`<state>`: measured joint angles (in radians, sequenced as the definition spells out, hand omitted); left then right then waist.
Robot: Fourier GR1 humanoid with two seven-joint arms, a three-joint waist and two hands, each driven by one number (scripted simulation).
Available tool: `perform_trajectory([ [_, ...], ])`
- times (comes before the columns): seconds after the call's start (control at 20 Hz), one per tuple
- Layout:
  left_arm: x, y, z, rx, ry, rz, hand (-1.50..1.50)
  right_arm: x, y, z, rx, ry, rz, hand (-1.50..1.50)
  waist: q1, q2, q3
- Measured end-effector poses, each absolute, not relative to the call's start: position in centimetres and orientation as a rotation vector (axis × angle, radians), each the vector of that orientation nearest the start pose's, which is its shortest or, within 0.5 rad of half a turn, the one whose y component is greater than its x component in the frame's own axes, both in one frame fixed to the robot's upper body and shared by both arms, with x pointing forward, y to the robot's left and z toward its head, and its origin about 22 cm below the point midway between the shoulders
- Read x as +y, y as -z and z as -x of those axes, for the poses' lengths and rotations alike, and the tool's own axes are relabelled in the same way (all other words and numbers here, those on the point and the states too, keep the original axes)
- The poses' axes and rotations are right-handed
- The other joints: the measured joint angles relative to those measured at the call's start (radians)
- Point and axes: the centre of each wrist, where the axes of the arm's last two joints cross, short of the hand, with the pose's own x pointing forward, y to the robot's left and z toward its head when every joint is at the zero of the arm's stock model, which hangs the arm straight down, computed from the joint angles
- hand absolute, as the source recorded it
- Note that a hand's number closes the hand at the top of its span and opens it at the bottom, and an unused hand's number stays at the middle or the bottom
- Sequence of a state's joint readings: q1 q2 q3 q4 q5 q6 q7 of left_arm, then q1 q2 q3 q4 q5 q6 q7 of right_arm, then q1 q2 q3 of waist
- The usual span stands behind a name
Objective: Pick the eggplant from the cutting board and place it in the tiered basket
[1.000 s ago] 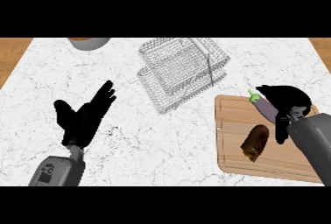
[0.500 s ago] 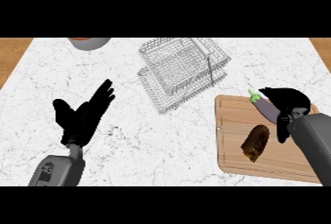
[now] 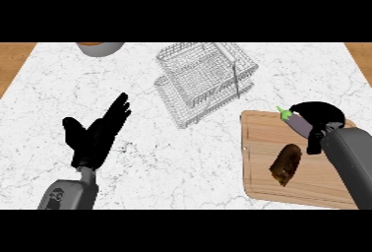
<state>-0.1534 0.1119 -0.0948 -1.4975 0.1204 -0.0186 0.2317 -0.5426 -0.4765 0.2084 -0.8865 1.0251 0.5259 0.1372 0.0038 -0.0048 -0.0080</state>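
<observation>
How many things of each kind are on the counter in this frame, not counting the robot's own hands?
Eggplant: 1
Brown oblong item beside it on the board: 1
Cutting board: 1
Wire tiered basket: 1
Bowl, cut off at the top edge: 1
Total: 5

Right hand [image 3: 320, 114] curled round eggplant [image 3: 299, 126]
</observation>
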Motion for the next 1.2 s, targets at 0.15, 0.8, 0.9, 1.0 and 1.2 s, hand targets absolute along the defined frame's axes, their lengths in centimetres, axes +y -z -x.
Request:
perform_trajectory([
  [0.15,22.3,-2.2,-27.4,-1.389,0.149,0.115,0.00,-30.9,-2.9,-36.2,-0.589,-1.511,0.763,1.50,-0.001,-0.002,-0.003],
  [0.8,22.7,-2.4,-28.2,-1.389,0.138,0.101,0.00,-31.7,-1.9,-34.3,-0.982,-1.418,0.782,1.50,-0.012,-0.001,-0.001],
  [0.9,23.1,-2.3,-28.0,-1.388,0.137,0.100,0.00,-32.4,-2.1,-33.5,-1.054,-1.374,0.770,1.50,-0.015,-0.002,0.000],
  [1.0,23.0,-2.1,-27.7,-1.388,0.132,0.101,0.00,-32.6,-3.2,-33.3,-1.127,-1.325,0.755,1.50,-0.016,-0.001,0.003],
  [1.2,23.0,-2.0,-27.5,-1.384,0.129,0.097,0.00,-33.4,-5.8,-32.7,-1.263,-1.183,0.696,1.50,-0.023,-0.003,0.006],
])
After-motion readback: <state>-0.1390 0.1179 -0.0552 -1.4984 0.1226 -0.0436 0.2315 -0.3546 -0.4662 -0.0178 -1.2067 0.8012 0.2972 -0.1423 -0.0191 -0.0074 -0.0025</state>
